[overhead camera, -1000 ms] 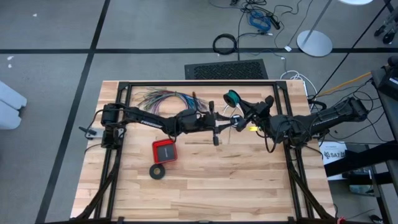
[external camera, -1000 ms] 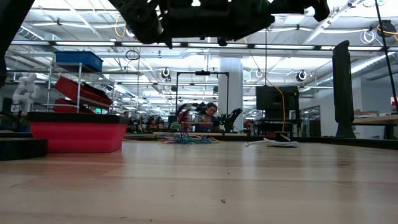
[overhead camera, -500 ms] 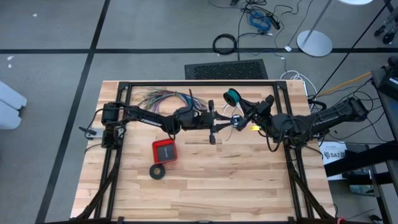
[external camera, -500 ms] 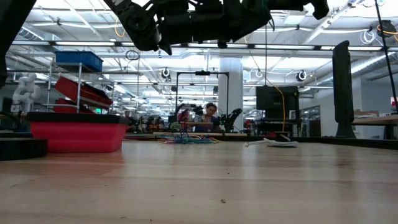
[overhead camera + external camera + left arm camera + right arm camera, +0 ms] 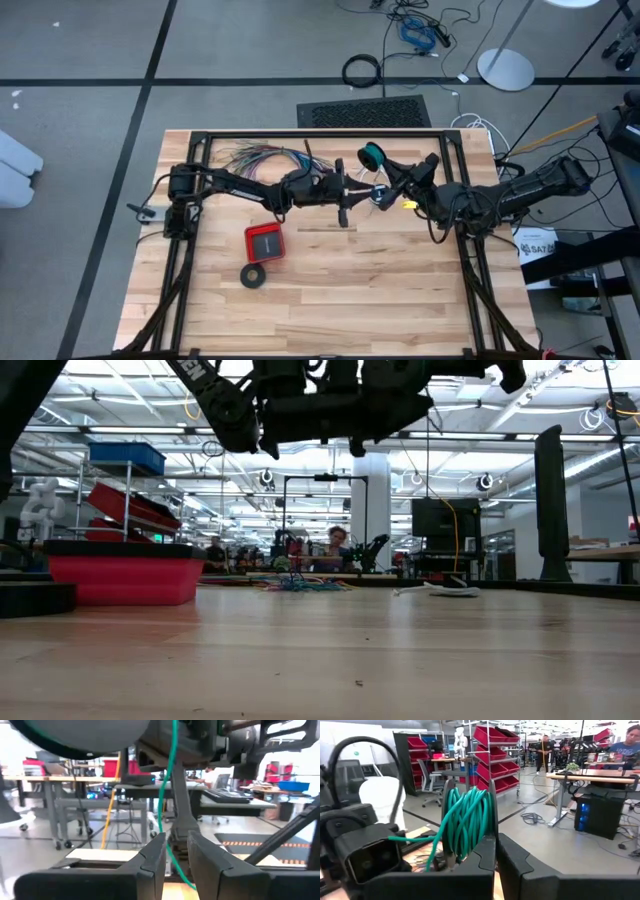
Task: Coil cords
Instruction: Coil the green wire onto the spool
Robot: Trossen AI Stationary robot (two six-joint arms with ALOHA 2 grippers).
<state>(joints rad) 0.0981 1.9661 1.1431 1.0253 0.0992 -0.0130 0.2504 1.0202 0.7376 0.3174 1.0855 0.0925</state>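
Teal-green wire, already coiled in our shut right tool, feeds through our narrowly parted left tool, which has barely moved.

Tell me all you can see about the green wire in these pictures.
The green wire is thin, teal-green and looks plastic-coated. Most of it is wound into a small coil of many loops, standing upright and clamped in the shut right pincer, held above the table's far middle. One loose strand leaves the coil and runs to the left pincer, passing through the narrow gap between its fingers. The arms hide any other contact.
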